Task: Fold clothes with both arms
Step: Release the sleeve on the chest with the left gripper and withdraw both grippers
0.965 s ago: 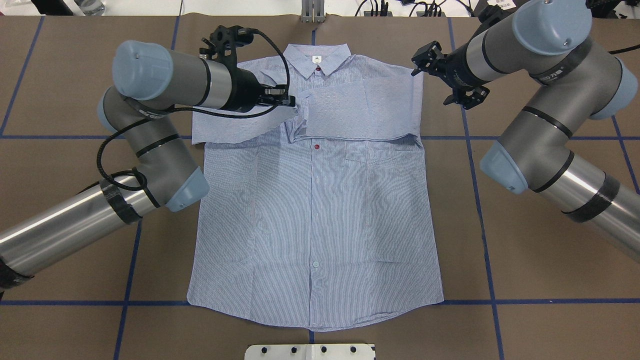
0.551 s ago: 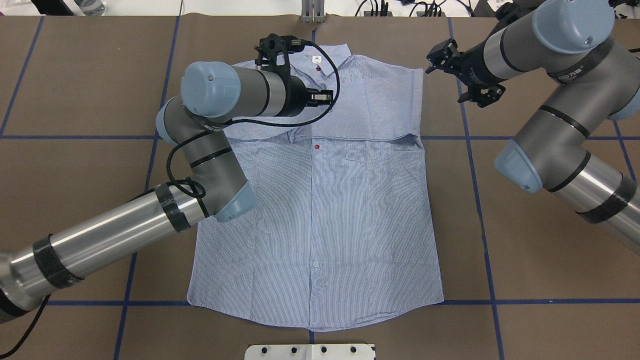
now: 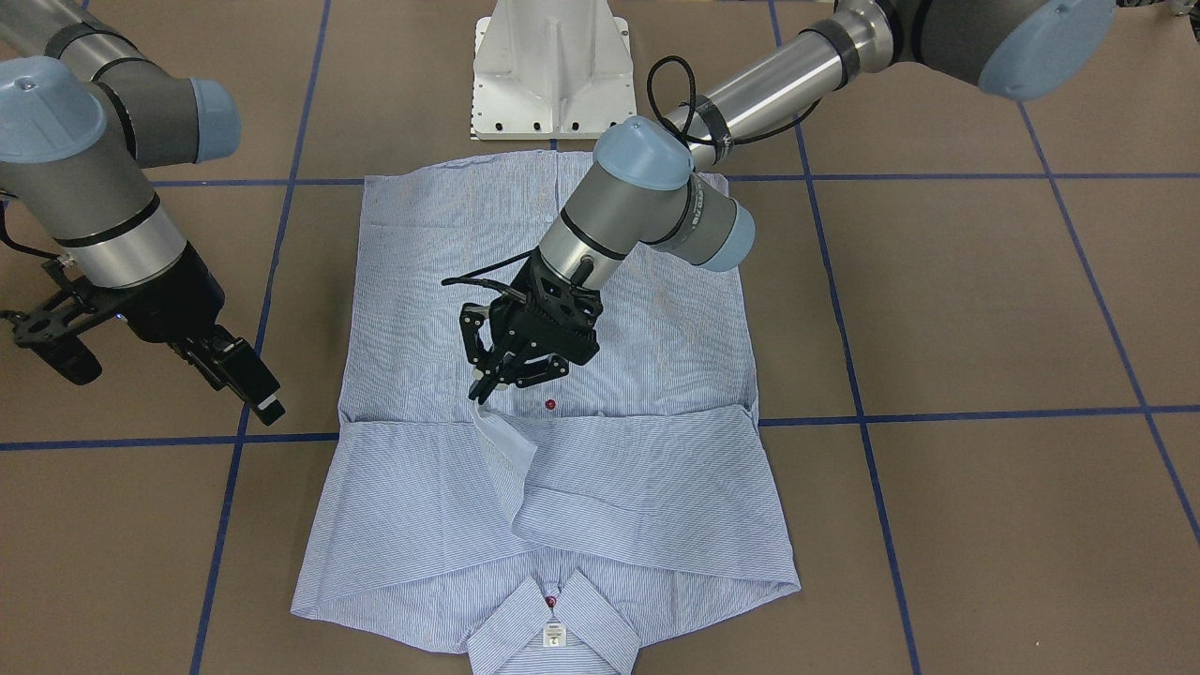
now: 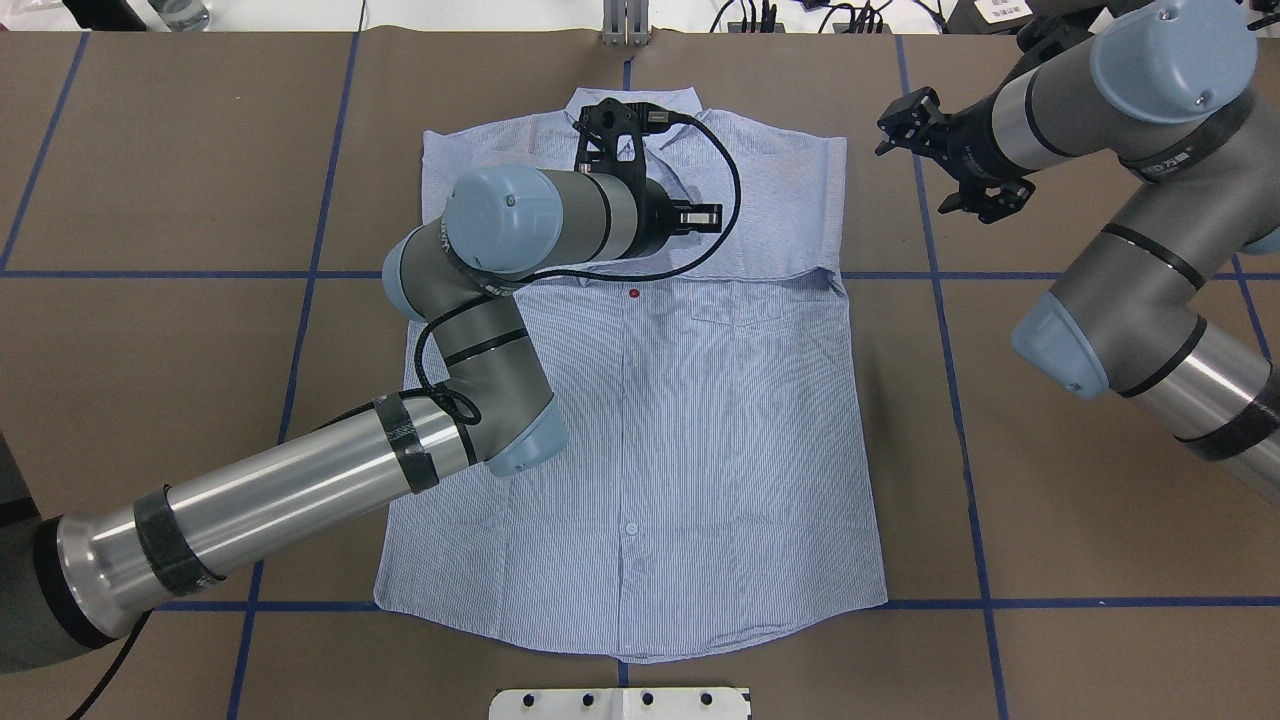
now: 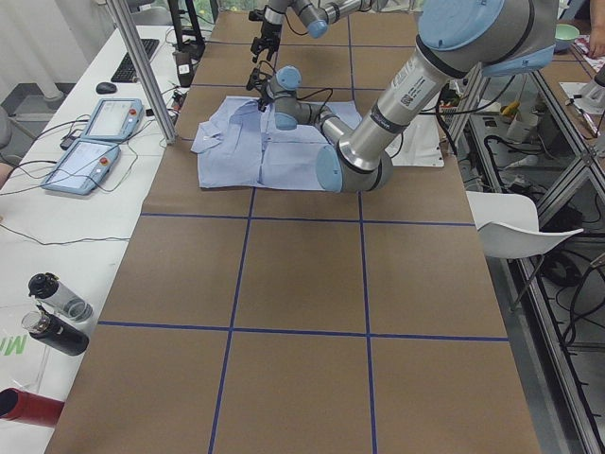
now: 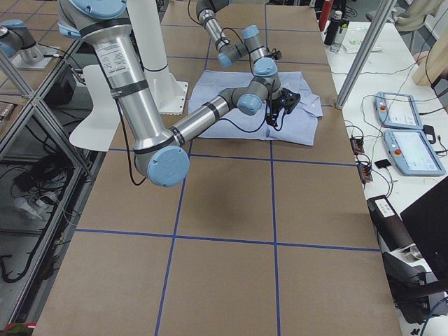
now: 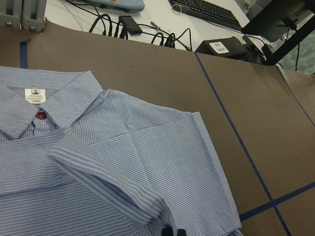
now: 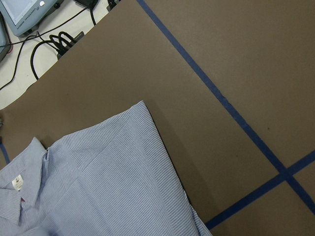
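The pinstriped shirt (image 4: 700,420) lies flat and face up on the brown table, collar (image 4: 630,105) toward the far edge. One sleeve is folded across the chest (image 3: 647,487). My left gripper (image 4: 703,215) hovers over the upper chest, shut on the cuff of the other sleeve (image 3: 502,441), which hangs from its tips (image 3: 480,392) and trails over the folded one. In the left wrist view that sleeve (image 7: 98,172) runs to the fingertips at the bottom edge. My right gripper (image 4: 980,203) is off the shirt beside its shoulder corner, open with nothing in it, and shows as (image 3: 251,386).
The white pedestal base (image 3: 553,75) stands at the near hem. Blue tape lines (image 4: 950,400) cross the brown table cover. A metal post (image 4: 625,20) and cables sit past the collar. Teach pendants (image 5: 109,118) and bottles (image 5: 57,312) lie on a side bench.
My left arm has carried the sleeve cuff rightward across the chest, from the shirt's left side to past the button line. My right arm has drawn back to the right, away from the shirt.
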### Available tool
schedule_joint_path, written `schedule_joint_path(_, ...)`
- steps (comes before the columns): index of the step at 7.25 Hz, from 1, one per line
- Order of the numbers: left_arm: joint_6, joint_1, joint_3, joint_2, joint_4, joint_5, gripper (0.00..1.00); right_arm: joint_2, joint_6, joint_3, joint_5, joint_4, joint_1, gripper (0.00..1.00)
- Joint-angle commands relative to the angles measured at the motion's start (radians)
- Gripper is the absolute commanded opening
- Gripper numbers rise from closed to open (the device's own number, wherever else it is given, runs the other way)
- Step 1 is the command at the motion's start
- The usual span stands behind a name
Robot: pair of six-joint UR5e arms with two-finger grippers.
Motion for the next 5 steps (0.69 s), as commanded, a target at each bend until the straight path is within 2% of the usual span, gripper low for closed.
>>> schedule_joint_path(1, -0.007, 0.031, 0.001, -0.024, -0.001, 0.051, 0.83, -0.011, 0.0, 0.006, -0.002, 0.001, 0.002, 1.0)
schedule_joint_path(3, -0.013, 0.027, -0.033, -0.024, 0.005, 0.045, 0.84, -0.03, 0.0, 0.029, -0.002, 0.001, 0.0, 1.0)
schedule_joint_path(4, -0.024, 0.025, -0.097, -0.013, 0.043, 0.04, 0.84, -0.059, 0.002, 0.055, -0.002, 0.002, -0.004, 1.0)
schedule_joint_path(5, -0.024, 0.019, -0.205, 0.007, 0.174, -0.004, 0.84, -0.074, 0.014, 0.081, -0.002, 0.002, -0.039, 1.0)
